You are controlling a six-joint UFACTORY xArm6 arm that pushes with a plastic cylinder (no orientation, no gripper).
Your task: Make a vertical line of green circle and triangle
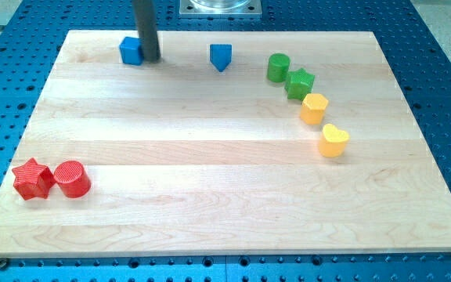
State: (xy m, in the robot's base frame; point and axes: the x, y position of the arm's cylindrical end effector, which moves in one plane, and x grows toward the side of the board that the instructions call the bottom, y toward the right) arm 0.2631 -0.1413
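Note:
The green circle stands near the view's top right of the wooden board. The blue triangle stands to its left, a short gap apart, near the top edge. My tip is at the view's top left, touching the right side of a blue cube. The tip is well to the left of the triangle and the green circle.
A green star touches the green circle's lower right. A yellow hexagon and a yellow heart continue that curve downward. A red star and a red circle sit at the bottom left. The board lies on a blue perforated table.

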